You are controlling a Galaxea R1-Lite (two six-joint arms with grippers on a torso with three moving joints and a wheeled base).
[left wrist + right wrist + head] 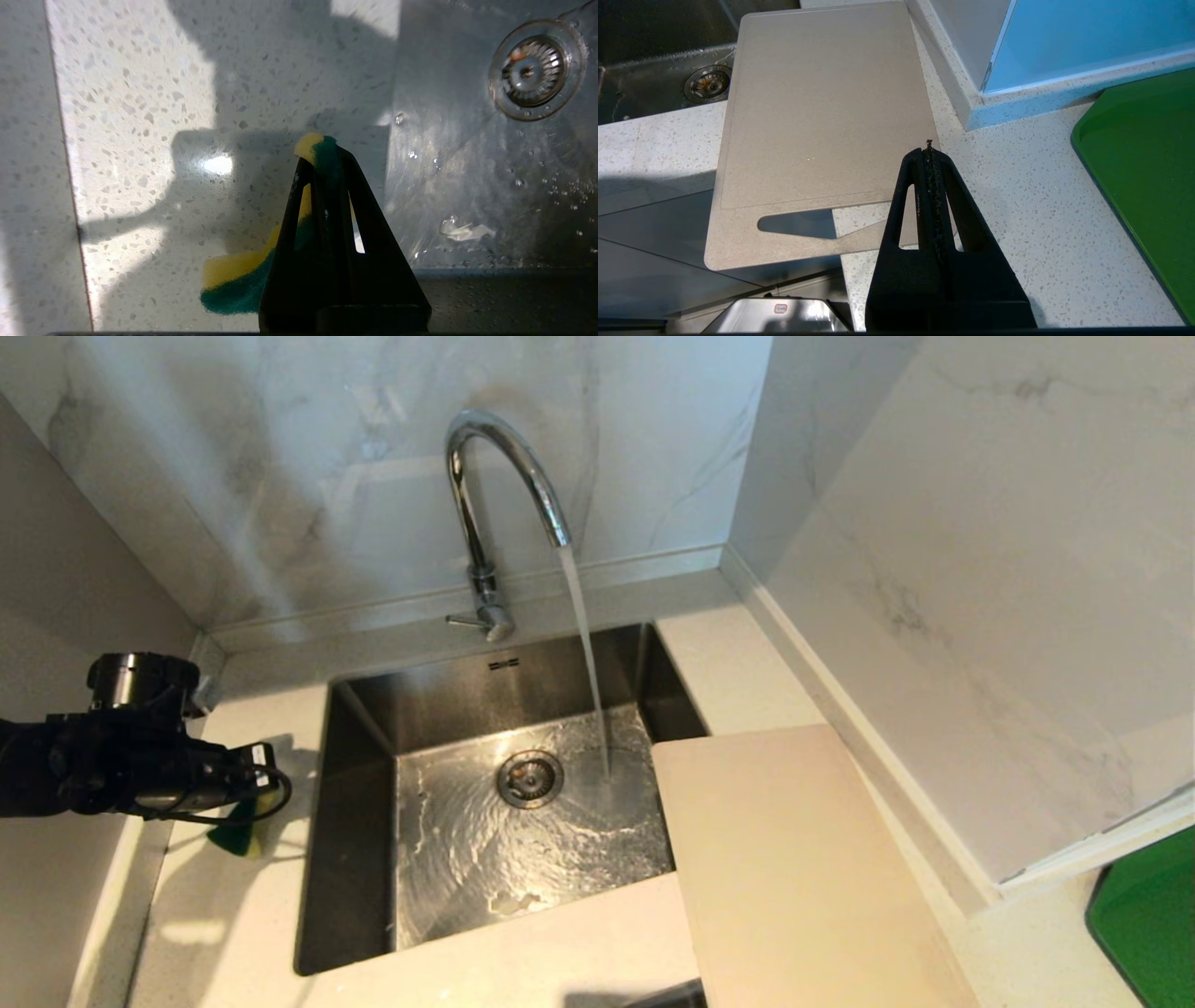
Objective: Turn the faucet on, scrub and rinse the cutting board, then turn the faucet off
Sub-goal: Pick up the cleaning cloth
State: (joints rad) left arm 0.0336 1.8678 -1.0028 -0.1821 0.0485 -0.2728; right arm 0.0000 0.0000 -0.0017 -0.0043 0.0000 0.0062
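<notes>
Water running, sponge pinched, board waiting beside the sink.

The faucet [495,504] streams into the sink [364,775]. The cutting board [794,868] lies flat on the counter [233,915], right of the basin, its far corner overhanging it; long axis runs front to back, handle slot [798,224] nearest the robot. The left gripper [322,154] pinches a green-and-yellow sponge [233,280] above the left counter; the right gripper [930,151], pressed together and empty, hovers over the board's near corner.

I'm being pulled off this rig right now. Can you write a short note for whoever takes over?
Left gripper: shut on the sponge, above the counter left of the sink.
Right gripper: shut, empty, parked above the cutting board's near edge.
Faucet: on, water running into the sink.
Cutting board: flat on the counter right of the sink, one corner over the basin.
Left: scrub, rinse, turn the faucet off.
</notes>
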